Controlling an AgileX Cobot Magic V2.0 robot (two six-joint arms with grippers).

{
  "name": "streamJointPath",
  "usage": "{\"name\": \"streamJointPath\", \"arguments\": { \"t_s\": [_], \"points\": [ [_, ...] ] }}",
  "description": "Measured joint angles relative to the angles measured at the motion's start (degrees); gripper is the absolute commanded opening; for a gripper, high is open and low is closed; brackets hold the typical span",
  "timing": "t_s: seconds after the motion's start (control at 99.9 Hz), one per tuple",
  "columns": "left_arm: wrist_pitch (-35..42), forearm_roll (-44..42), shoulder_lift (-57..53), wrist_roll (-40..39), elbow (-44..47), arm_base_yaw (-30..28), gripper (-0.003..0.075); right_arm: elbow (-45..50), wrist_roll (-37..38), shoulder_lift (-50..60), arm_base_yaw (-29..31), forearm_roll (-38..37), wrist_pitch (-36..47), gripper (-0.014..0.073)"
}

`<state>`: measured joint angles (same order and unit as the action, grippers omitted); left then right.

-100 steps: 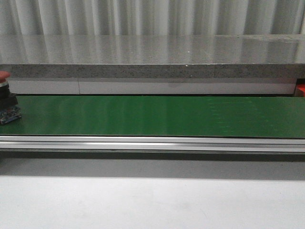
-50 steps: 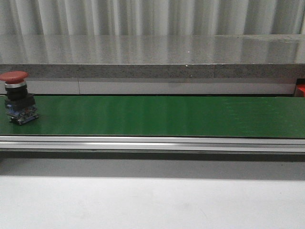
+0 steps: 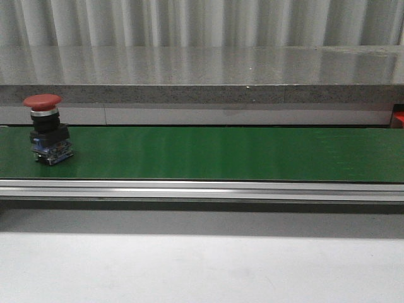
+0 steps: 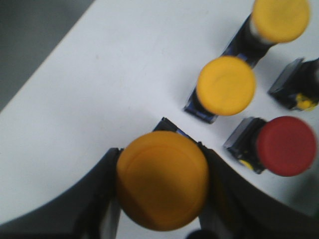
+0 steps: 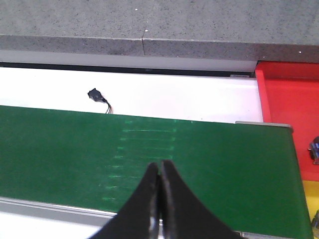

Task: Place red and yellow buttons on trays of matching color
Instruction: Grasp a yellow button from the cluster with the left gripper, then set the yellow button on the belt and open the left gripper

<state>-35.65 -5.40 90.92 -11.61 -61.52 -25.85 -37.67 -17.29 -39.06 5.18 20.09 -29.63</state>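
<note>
Between my left fingers (image 4: 99, 199) sits a yellow button (image 4: 162, 186), w/ the left gripper (image 4: 162, 199) clamped on it from both sides, cap facing the wrist cam. Just beyond that grip, on the white table (image 4: 99, 89), stand more buttons: a 2nd yellow one (image 4: 226, 85) close by, a 3rd yellow one (image 4: 280, 19) further out, and a red-capped one (image 4: 285, 146) beside the held cap, apart from it. One more dark button body (image 4: 299, 84) shows at the frame edge; cap colour unclear.

My right gripper (image 5: 159, 199) hangs over the green belt (image 5: 99, 154), fingertips pressed together, nothing btwn them. Off to its side past the belt end lies the red tray (image 5: 289, 114); a sliver of yellow (image 5: 310, 199) shows nearer, prob. the yellow tray, can't confirm. A small black connector (image 5: 95, 94) w/ wires lies on the white strip beyond the belt.

Front cam: neither arm visible. A red button (image 3: 45, 129) stands upright on the belt near its left end, well apart from both hands.
</note>
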Motion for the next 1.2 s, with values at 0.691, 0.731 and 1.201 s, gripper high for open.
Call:
{"name": "streamJointPath", "arguments": {
  "t_s": [0.691, 0.731, 1.201],
  "points": [
    [-3.13, 1.43, -7.73, 1.8, 0.0, 23.99, -0.002, 0.0, 0.0, 0.0, 0.0, 0.0, -0.14, -0.0068],
    [-3.17, 1.43, -6.7, 1.8, 0.0, 24.42, -0.002, 0.0, 0.0, 0.0, 0.0, 0.0, -0.25, -0.0068],
    [-4.74, 1.57, -2.64, 2.88, 0.0, 24.66, 0.0542, 0.0, 0.0, 0.0, 0.0, 0.0, -0.25, -0.0068]
  ]
}}
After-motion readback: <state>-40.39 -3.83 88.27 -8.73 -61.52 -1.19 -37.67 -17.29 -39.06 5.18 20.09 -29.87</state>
